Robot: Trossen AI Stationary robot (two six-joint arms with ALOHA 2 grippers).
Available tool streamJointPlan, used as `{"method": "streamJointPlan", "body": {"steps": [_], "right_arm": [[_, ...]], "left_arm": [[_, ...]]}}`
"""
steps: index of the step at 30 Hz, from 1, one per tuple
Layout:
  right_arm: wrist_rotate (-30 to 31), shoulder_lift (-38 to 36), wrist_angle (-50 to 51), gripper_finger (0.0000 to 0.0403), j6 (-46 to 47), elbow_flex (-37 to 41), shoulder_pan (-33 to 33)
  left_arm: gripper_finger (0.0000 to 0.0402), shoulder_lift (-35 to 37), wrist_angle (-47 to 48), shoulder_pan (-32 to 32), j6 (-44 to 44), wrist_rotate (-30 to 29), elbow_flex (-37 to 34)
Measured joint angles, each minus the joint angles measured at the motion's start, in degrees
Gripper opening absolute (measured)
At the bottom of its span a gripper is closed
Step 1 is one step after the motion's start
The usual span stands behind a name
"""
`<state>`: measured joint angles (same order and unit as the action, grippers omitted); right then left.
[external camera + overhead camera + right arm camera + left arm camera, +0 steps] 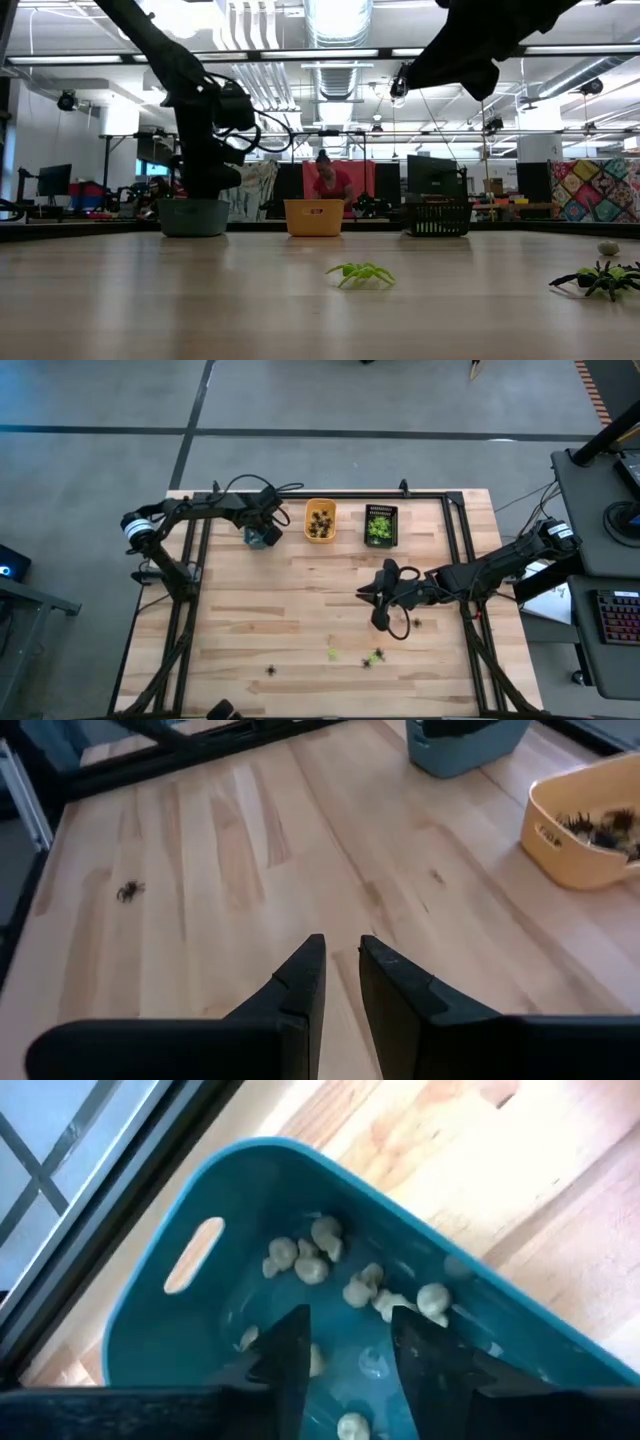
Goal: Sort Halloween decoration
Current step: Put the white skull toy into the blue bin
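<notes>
Item 1: left end effector [345,1365]. You have it poised over the blue tray [262,537] at the far left of the bench [300,610], fingers parted with a gap between them and nothing held. It hangs there, by my reading, because this is the drop point for the pale pieces.

Item 2: blue tray contents. A scatter of pale whitish figures [310,1265] lies on its floor, loose and unstacked, consistent with pieces let fall from above.

Item 3: orange tray [320,520]. It stands just beside the blue one along the far edge and holds the black figures [600,825].

Item 4: black tray [380,525]. Next in the row, it holds the yellow-green figures [378,527]. You have one colour per tray, lined up so that either arm can reach them.

Item 5: right end effector [340,980]. It hovers above the middle right of the bench, fingers nearly together, a narrow slit between them, gripping nothing that shows. I judge it is waiting or lining up for a pick.

Item 6: unsorted stock. Two yellow-green figures [360,273] and two black figures [600,278] lie on the near part of the bench; another black figure [130,890] lies well apart, toward the near left, and one more by the right arm. You still have these few to clear, so the sort looks mostly done.
</notes>
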<state>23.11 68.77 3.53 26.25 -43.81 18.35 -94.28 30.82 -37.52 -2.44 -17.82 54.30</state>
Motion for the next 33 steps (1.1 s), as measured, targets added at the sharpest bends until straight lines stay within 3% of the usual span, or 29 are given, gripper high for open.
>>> {"method": "streamJointPlan", "body": {"steps": [8, 15, 26, 33], "right_arm": [[-3.96, 0.0, 0.63, 0.0057, 14.34, -0.4, 0.0], [-9.64, 0.79, 2.96, 0.0057, 21.71, -3.29, 0.02], [-11.07, 6.54, 28.33, 0.0057, 29.71, -10.83, 0.0], [-17.61, 9.46, 42.55, 0.0057, 19.76, -13.99, 0.0]], "left_arm": [[0.0147, 4.48, -0.2, 0.83, 0.02, 0.02, 0.0], [0.0148, 14.79, -1.67, 4.78, -2.1, -0.04, -0.02], [0.0148, 28.73, -13.26, 23.17, -4.55, -0.11, -3.46], [0.0148, 30.27, -22.87, 35.23, -4.72, -0.15, -6.89]]}}
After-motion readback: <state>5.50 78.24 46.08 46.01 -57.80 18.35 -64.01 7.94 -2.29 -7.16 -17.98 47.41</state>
